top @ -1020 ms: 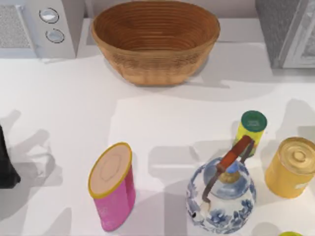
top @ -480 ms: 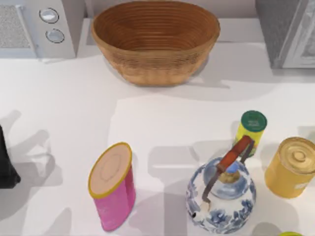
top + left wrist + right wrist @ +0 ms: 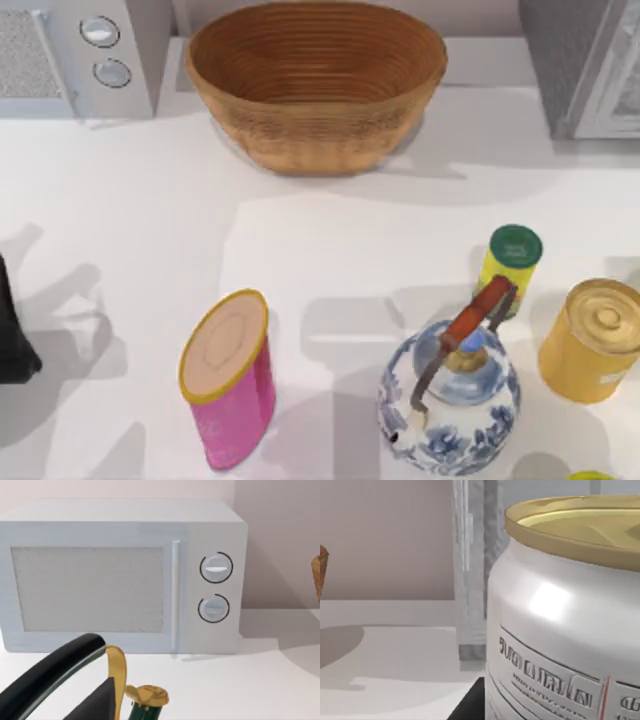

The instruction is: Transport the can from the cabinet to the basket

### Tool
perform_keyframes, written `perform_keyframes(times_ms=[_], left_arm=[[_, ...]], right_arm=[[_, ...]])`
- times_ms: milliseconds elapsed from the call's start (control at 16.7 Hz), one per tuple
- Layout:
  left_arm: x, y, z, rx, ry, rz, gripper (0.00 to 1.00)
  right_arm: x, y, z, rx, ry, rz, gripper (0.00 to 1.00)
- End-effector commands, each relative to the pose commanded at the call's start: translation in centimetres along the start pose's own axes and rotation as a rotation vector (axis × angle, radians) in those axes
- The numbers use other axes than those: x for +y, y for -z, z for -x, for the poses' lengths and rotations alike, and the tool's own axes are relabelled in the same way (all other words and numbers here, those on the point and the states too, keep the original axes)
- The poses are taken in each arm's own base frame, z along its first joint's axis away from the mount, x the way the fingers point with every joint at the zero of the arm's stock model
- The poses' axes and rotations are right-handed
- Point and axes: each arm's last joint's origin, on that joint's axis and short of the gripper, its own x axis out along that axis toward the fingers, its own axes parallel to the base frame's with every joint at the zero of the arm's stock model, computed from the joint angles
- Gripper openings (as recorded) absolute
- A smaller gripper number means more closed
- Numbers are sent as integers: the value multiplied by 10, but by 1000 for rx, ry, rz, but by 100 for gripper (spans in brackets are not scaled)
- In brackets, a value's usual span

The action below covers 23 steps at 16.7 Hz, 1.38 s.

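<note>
1. End effector on the left arm: wide or narrow, I cannot tell. Its wrist camera faces the microwave, well away from the job.
2. Centre back, the basket sits mouth up, ready, I'd say, for a drop from above.
3. Far right of the worktop stands the cabinet. The can is out of it, at the right gripper; its exact spot and long axis I cannot tell.
4. Right end effector: again I cannot tell. Its camera sits just behind the white can, facing the cabinet, the can likely already in the grip.
</note>
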Motion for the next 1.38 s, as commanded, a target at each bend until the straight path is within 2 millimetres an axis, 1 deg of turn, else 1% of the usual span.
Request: perform_keyframes(times_ms=[60,180,300,420,480,600,720,840,960,1080,1200,1260,1380], left_arm=[[0,0,0,0,0,0,100],[0,0,0,0,0,0,100],[0,0,0,0,0,0,100],[0,0,0,0,0,0,100],[0,0,0,0,0,0,100],[0,0,0,0,0,0,100],[0,0,0,0,0,0,100],[0,0,0,0,0,0,100],[0,0,0,0,0,0,100],[0,0,0,0,0,0,100],[0,0,0,0,0,0,100],[0,0,0,0,0,0,100],[0,0,0,0,0,0,100]], right_arm=[[1,-6,0,-8,0,0,0],[3,-27,-1,-30,-1,0,0],[7,-56,-7,-52,0,-2,0],[14,-90,-19,-65,2,-4,0],[19,-107,-29,-68,2,-5,0],[34,-140,-57,-67,4,-6,0],[56,-166,-94,-59,5,-5,0],[88,-181,-137,-48,5,-3,0],[129,-184,-181,-36,5,1,0],[174,-174,-220,-25,4,5,0],[220,-154,-251,-15,3,9,0],[241,-141,-263,-12,3,10,0],[279,-116,-279,-7,2,11,0]])
